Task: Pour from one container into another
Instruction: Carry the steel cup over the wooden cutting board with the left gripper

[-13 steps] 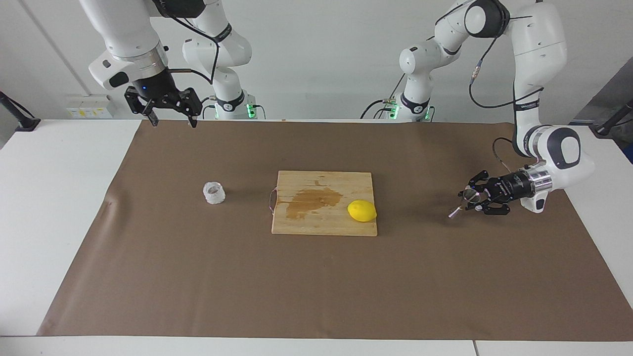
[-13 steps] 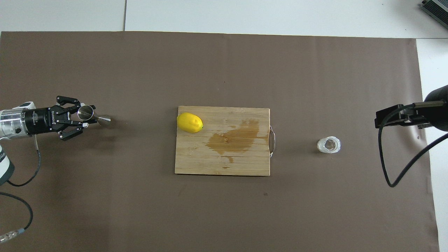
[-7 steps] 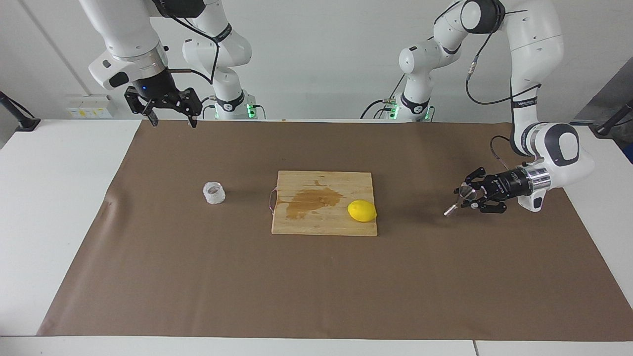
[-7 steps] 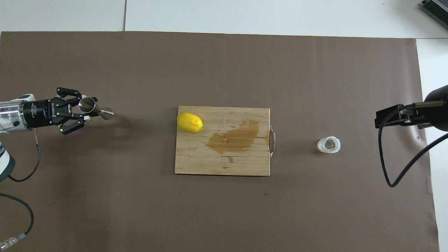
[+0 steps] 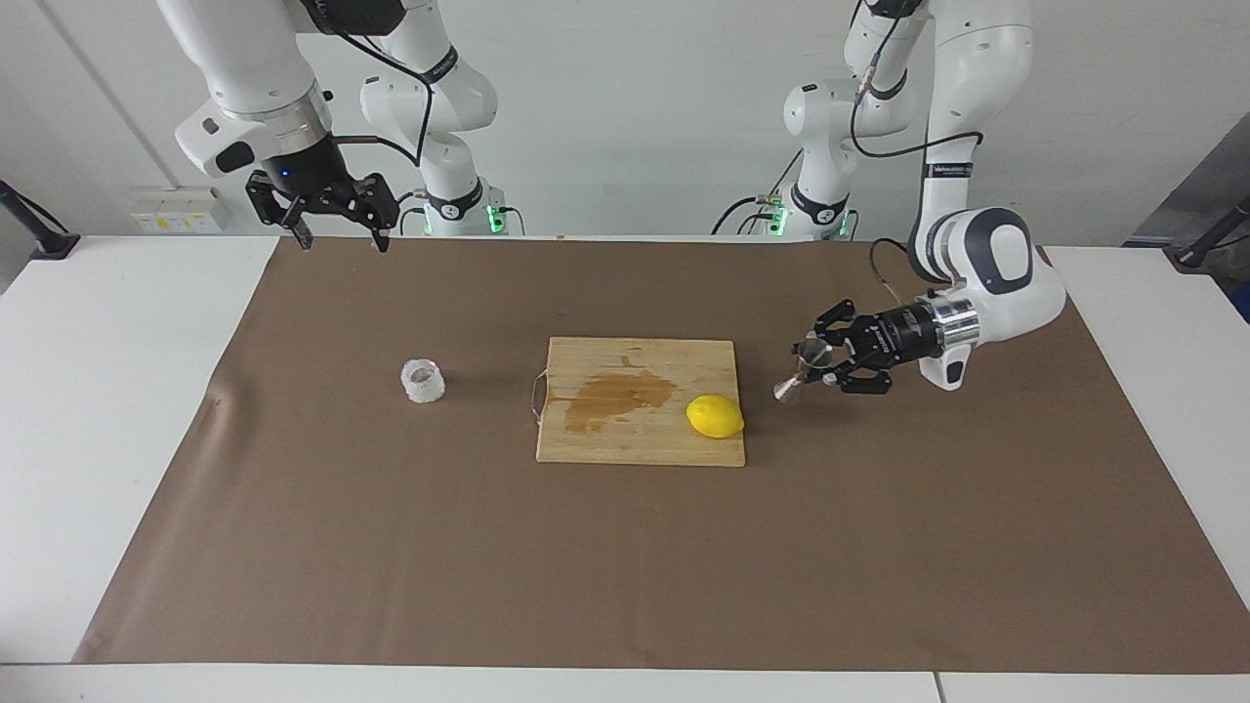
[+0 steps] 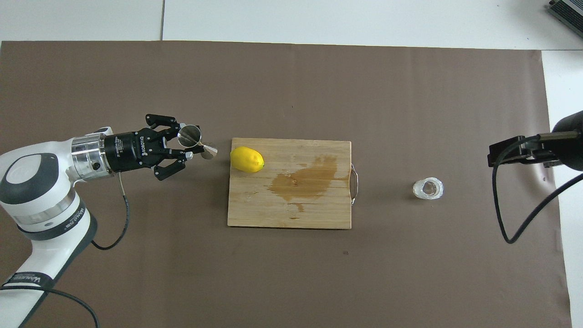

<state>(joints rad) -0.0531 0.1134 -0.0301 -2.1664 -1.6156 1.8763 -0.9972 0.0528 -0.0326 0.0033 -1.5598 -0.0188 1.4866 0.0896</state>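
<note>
My left gripper clenched on jigger, carried tilted over mat beside board, near lemon. Cup on mat toward right arm's end, well apart. Right gripper waits high, fingers spread, empty. I judge risks: tilted jigger slipping from grip, clipping lemon on way across board; light cup tipping when grabbed.

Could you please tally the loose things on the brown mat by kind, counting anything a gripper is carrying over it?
Steel jigger, shut in the left gripper over the mat: 1
Ribbed glass cup, on the mat: 1
Lemon, on the board: 1
Wooden cutting board: 1
Total: 4
</note>
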